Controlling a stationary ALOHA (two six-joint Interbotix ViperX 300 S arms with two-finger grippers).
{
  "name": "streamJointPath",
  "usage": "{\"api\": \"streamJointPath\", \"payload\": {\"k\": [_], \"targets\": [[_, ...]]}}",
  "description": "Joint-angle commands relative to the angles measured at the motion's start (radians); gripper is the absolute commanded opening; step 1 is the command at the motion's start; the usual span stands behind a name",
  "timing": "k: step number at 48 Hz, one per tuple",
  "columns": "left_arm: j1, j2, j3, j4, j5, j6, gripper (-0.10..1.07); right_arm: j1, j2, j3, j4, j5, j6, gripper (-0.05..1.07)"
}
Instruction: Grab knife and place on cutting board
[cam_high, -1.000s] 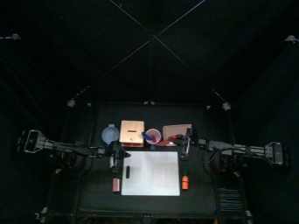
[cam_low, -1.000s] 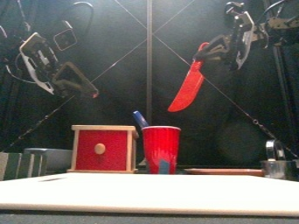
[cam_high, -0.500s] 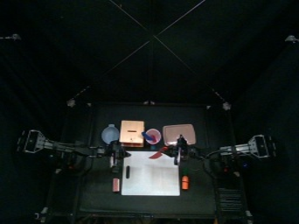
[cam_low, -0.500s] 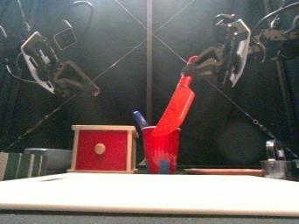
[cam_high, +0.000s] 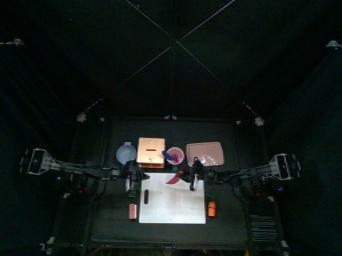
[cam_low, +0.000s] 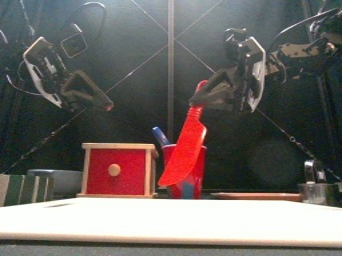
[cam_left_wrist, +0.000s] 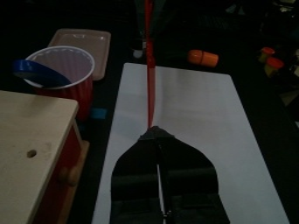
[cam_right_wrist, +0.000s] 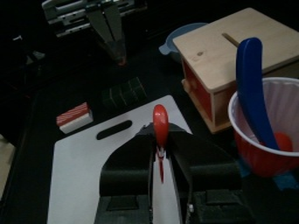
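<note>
The right gripper (cam_low: 203, 98) hangs above the table in the front view, tilted down toward the middle, with the red knife (cam_low: 183, 150) pinched by its handle between the two jaws; the jaws stand narrowly apart, only as wide as the handle. The blade points down and slightly to the picture's left, its tip low in front of the red cup (cam_low: 186, 170) and above the white cutting board (cam_low: 160, 222), and the tip does not touch the board. In the right wrist view the knife (cam_right_wrist: 160, 140) runs straight out from between the jaws over the cutting board (cam_right_wrist: 105, 166), near its handle slot, with the red cup (cam_right_wrist: 271, 122) holding a blue utensil (cam_right_wrist: 253, 74) and a wooden box (cam_right_wrist: 239, 48) just beside the board

From above, the knife (cam_high: 178, 179) shows as a red streak at the far edge of the cutting board (cam_high: 171, 203), between the two arms

The left gripper (cam_low: 96, 98) hovers at the left, raised off the table; its jaws appear closed together with nothing in them. An orange piece (cam_high: 211, 209) lies just beside the board's right edge
</note>
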Motion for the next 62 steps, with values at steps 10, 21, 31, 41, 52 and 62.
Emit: {"api": "streamJointPath", "payload": {"k": [10, 21, 31, 41, 52, 62], "targets": [[0.0, 0.0, -0.012, -0.005, -0.011, 0.0, 0.13, 0.017, -0.014, -0.008, 0.035, 0.017, -0.003, 0.74], [-0.002, -0.002, -0.012, -0.005, -0.011, 0.0, 0.13, 0.021, -0.043, 0.003, 0.025, 0.083, -0.006, 0.94], [-0.002, -0.021, -0.014, -0.005, -0.011, 0.0, 0.13, 0.025, -0.066, 0.002, -0.02, 0.137, -0.009, 0.96], [-0.012, -0.044, -0.014, -0.014, -0.011, -0.002, 0.13, 0.04, -0.075, -0.006, -0.077, 0.187, -0.003, 0.96], [-0.012, -0.046, -0.014, -0.014, -0.011, 0.0, 0.13, 0.038, -0.078, -0.025, -0.089, 0.221, -0.003, 0.96], [0.0, -0.044, -0.006, -0.015, -0.011, 0.005, 0.13, 0.037, -0.118, -0.031, -0.077, 0.281, 0.0, 0.96]]}}
